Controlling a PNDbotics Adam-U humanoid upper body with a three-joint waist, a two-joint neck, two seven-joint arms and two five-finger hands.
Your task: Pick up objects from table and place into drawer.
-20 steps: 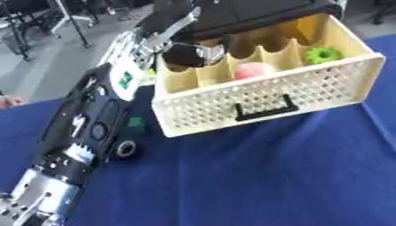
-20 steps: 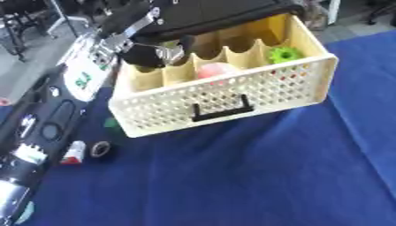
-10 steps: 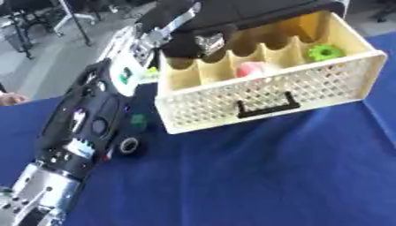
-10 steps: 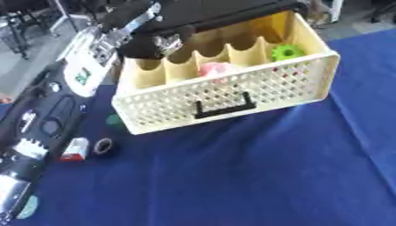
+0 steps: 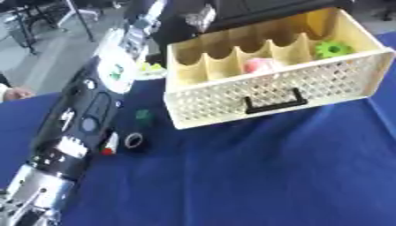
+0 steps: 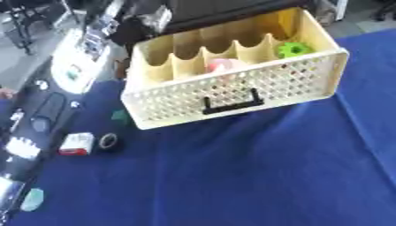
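- The left hand [image 5: 147, 17] has been raised; whether anything is held cannot be told.
- The far-left compartment is empty; a black ring [image 6: 108, 141] and red-white piece [image 6: 76, 144] remain outside.

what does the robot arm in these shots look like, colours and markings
Only the left arm shows. Its long middle section is black with oval recesses, its upper shell is white with a small green mark, and a ribbed silver joint sits near the bottom edge. The left hand is silver and black, blurred. No right arm is visible.

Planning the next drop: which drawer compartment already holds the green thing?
The far right compartment of the drawer holds the green gear-shaped piece; a pink object sits left of it.
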